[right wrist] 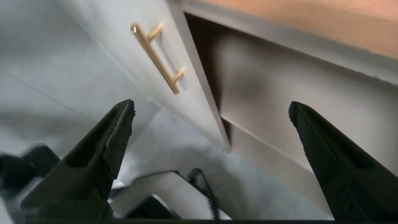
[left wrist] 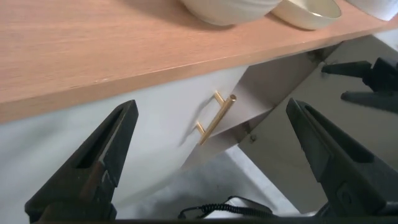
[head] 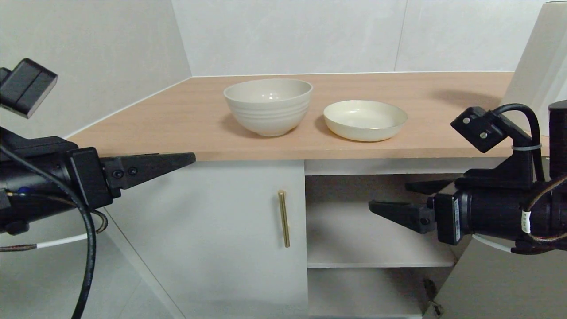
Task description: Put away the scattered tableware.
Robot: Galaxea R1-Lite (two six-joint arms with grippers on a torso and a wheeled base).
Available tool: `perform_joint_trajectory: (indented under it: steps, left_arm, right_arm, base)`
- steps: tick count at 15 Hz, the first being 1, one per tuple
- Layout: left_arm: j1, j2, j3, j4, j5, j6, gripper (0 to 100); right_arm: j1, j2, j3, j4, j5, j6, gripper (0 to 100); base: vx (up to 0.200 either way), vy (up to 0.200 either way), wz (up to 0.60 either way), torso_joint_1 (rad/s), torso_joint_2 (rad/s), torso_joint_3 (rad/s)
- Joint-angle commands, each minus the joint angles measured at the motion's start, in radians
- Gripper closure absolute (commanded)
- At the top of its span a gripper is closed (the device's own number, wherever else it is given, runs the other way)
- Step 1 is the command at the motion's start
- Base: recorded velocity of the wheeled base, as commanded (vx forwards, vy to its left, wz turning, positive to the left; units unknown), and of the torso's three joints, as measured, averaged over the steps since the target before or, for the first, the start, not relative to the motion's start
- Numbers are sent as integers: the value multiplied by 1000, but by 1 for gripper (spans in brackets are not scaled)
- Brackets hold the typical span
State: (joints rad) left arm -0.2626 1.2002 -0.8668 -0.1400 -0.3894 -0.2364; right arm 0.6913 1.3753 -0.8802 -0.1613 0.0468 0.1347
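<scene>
On the wooden countertop (head: 177, 128) the ribbed bowl (head: 268, 105) stands just left of the shallow dish (head: 365, 119), apart I think. My left gripper (left wrist: 212, 107) and right gripper (right wrist: 211, 106) hang before the cabinet (head: 212, 230), both spread wide, holding nothing.

Glossy ceramic bowl (head: 268, 106), matt wood-grain counter (head: 177, 133), brass-look hdl (head: 284, 218).

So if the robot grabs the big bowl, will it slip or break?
Probably slippery: the big bowl looks glazed and shiny. Likely breakable, since it looks ceramic. Pushed at the rim, it might tip on its narrow base.
</scene>
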Motion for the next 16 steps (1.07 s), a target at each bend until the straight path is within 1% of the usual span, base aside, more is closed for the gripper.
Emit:
perform_joint_trajectory:
  steps: [1, 3, 6, 14, 16]
  left_arm:
    - [-1, -7, 3, 0, -5, 0, 0]
    - [-1, -1, 6, -1, -6, 0, 0]
    - [-1, 4, 8, -1, -8, 0, 0]
    - [-1, 64, -1, -9, -6, 2, 0]
    - [-1, 93, -4, -33, -6, 2, 0]
  right_arm:
    - [4, -18, 14, -1, 1, -9, 0]
    - [4, -18, 14, -1, 1, -7, 0]
    - [4, -25, 17, -1, 1, -10, 0]
    - [2, -18, 35, -38, 1, -13, 0]
    - [1, -4, 30, -44, 1, -13, 0]
  base:
    - [0, 0, 0, 0, 0, 0]
    - [0, 0, 0, 29, -183, -139]
    - [0, 0, 0, 100, -264, -297]
    - [0, 0, 0, 154, -494, -299]
    - [0, 0, 0, 195, -471, -278]
